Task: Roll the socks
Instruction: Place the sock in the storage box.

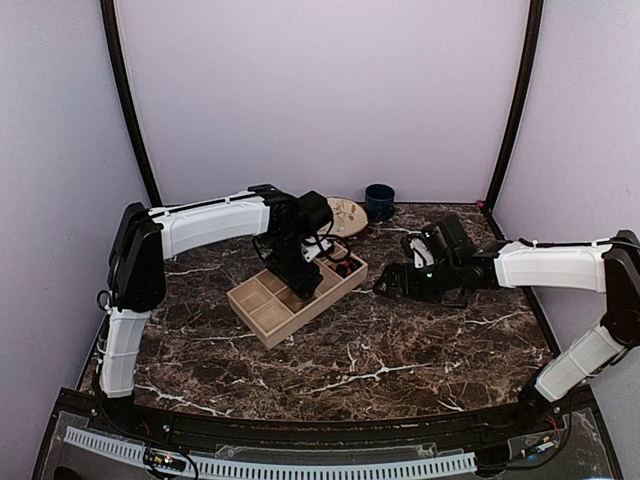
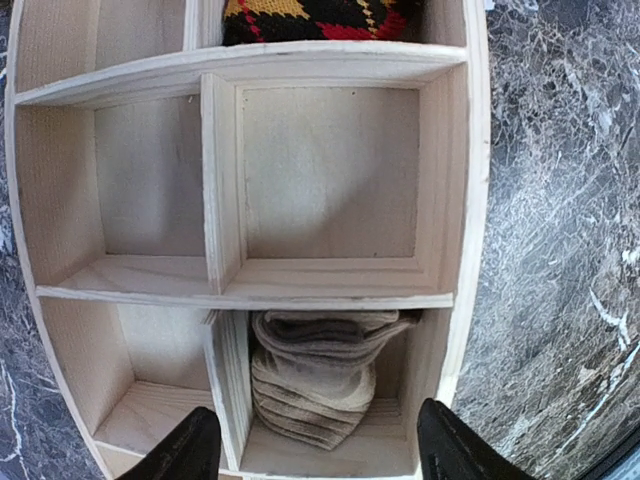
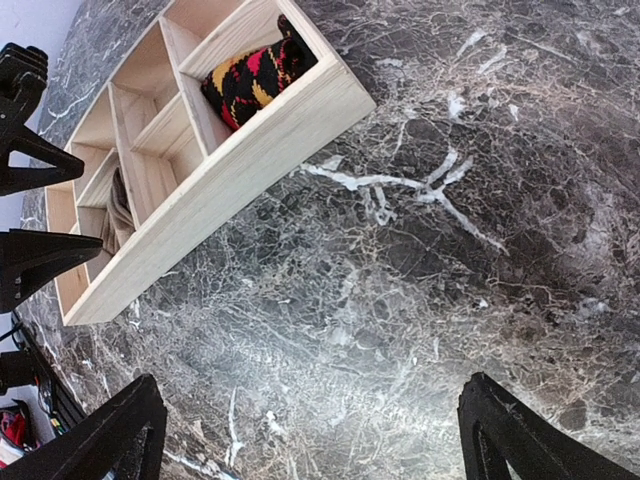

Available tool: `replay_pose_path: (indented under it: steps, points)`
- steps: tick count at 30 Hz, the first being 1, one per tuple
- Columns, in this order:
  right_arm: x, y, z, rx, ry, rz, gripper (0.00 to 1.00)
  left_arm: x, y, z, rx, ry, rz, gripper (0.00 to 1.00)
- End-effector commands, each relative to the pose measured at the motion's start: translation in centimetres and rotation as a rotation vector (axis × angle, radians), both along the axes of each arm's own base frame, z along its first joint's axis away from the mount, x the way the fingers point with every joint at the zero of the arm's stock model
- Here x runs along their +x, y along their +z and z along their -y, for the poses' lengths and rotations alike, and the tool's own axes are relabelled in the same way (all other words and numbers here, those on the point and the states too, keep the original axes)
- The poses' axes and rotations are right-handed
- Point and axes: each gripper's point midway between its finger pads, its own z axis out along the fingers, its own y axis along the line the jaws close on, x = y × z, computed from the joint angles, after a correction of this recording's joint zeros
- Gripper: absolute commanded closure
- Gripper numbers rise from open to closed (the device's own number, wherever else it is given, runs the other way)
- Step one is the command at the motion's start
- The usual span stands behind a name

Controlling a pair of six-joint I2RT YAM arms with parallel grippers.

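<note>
Tan sock (image 2: 315, 375) is sitting rolled in tray (image 2: 455, 200), lower frame; left gripper (image 2: 320, 445) and right gripper (image 3: 310, 400) are gaping empty. Stowing seems done; lifting clear next.

In the left wrist view the top edge cuts the argyle sock (image 2: 315, 18) down to a strip. The box (image 2: 455, 200) runs off at the top and bottom, and of the left gripper (image 2: 320, 410) only two dark fingertips rise from the bottom edge. In the right wrist view the tan sock (image 3: 117, 205) is mostly hidden behind a divider, and the box wall covers the argyle sock's lower part. The right gripper (image 3: 315, 385) shows only as two fingers cut by the bottom edge, and the dark shapes (image 3: 25, 110) at the left edge are cut off too. In the overhead view the left arm (image 1: 215, 222) covers the box's middle and part of the plate (image 1: 350, 213). The argyle sock there can be told by its red and black.
</note>
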Motion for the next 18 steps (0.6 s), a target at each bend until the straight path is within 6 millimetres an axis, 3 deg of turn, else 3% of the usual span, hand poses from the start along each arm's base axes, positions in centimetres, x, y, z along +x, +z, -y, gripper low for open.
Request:
replay_pose_path:
  steps: [1, 8, 14, 17, 18]
  points:
    - [1.1, 1.5, -1.1, 0.019, 0.012, 0.058, 0.00, -0.2, 3.0, -0.2, -0.032, 0.017, 0.023, 0.29]
    - [1.9, 2.0, -2.0, -0.004, 0.035, 0.089, 0.00, 1.2, 4.6, -1.3, -0.044, 0.098, 0.095, 0.31]
    - [4.3, 2.9, -2.7, -0.065, 0.036, 0.158, 0.00, 4.7, 8.1, -6.3, -0.136, 0.382, 0.257, 0.48]
    - [6.1, 2.6, -3.1, -0.137, 0.041, 0.177, 0.00, 5.1, 9.0, -9.0, -0.202, 0.504, 0.295, 0.51]
    - [7.0, 3.2, -3.5, -0.149, 0.043, 0.199, 0.00, 5.0, 9.2, -9.8, -0.214, 0.535, 0.308, 0.52]
